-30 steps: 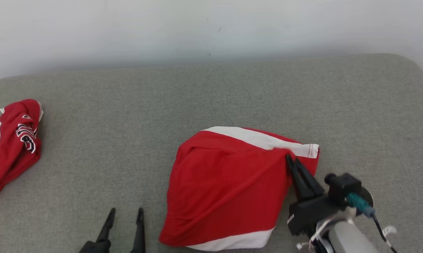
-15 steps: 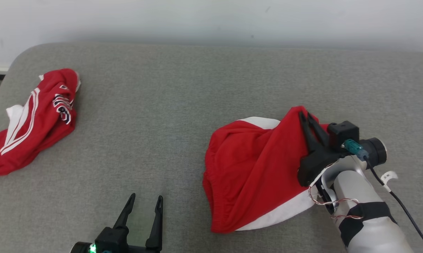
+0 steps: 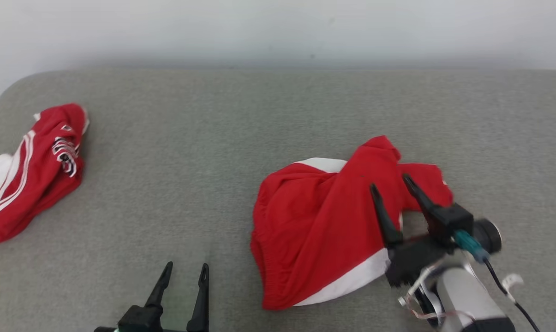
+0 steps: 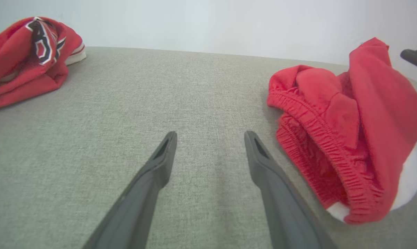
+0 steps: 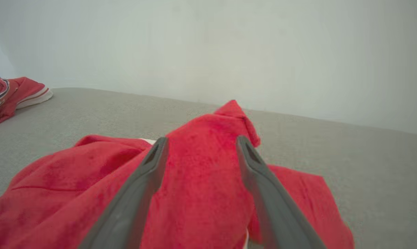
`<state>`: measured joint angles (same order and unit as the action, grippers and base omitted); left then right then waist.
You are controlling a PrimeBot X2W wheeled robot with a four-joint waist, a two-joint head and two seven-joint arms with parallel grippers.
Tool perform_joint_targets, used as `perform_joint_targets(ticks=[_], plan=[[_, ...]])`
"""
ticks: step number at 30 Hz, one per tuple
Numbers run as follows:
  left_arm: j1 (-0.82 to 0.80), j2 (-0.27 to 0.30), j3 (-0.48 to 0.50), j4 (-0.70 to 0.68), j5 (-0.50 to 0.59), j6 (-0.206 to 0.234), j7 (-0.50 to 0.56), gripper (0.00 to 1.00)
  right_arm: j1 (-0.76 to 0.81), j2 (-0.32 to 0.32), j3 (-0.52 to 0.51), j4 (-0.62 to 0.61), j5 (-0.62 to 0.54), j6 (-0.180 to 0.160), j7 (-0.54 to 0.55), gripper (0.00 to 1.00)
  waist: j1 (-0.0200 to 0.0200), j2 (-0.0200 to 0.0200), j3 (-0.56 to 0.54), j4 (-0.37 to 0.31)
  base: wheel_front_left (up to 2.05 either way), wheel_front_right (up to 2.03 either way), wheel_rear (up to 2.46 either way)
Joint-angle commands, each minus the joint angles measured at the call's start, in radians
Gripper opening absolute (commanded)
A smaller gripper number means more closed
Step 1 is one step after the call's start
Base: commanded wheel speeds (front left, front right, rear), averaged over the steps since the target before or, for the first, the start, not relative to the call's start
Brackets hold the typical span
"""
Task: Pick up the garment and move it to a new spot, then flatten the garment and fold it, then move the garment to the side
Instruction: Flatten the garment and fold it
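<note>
The garment (image 3: 314, 221), red shorts with white bands, lies crumpled on the grey cushion (image 3: 259, 115), right of centre. A peak of its cloth (image 5: 201, 180) stands up between and beyond my right gripper (image 3: 391, 183), whose fingers are spread open over its right part and do not clamp it. In the right wrist view that gripper (image 5: 199, 140) straddles the red fold. My left gripper (image 3: 183, 272) is open near the front edge, left of the garment and apart from it. The left wrist view has this gripper (image 4: 210, 135) above bare cushion, with the garment's elastic waistband (image 4: 333, 131) to its right.
A second red garment (image 3: 33, 166) with white stripes and dark lettering lies bunched at the cushion's far left (image 4: 28, 45). A pale wall (image 3: 278, 32) runs behind the cushion. Bare cushion lies between the two garments and behind the shorts.
My right gripper has opened and let go of the garment's raised edge, which now slumps between its fingers. The head camera has shifted. The left gripper stays open.
</note>
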<state>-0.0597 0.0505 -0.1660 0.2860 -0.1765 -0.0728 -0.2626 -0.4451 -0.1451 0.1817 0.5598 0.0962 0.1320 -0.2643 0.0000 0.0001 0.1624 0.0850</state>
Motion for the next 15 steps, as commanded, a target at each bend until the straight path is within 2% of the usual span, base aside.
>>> perform_joint_targets(ticks=[1,8,15], plan=[[0.019,0.0,-0.004,-0.003,-0.006,-0.006,-0.003,1.0,0.049,-0.007,-0.01,-0.012,0.012,-0.003,0.0,1.0,0.0,-0.0001,-0.062,-0.083,0.0,0.0,0.0],[0.036,0.0,-0.09,0.021,-0.058,-0.051,-0.003,1.0,0.208,-0.013,-0.103,-0.031,0.024,-0.003,0.0,1.0,0.0,-0.0001,-0.091,-0.157,0.0,0.0,0.0],[0.03,0.002,-0.18,0.09,-0.134,-0.057,-0.003,1.0,0.268,0.008,-0.151,-0.04,0.003,-0.003,0.0,1.0,0.0,-0.0001,-0.091,-0.198,0.0,0.0,0.0]])
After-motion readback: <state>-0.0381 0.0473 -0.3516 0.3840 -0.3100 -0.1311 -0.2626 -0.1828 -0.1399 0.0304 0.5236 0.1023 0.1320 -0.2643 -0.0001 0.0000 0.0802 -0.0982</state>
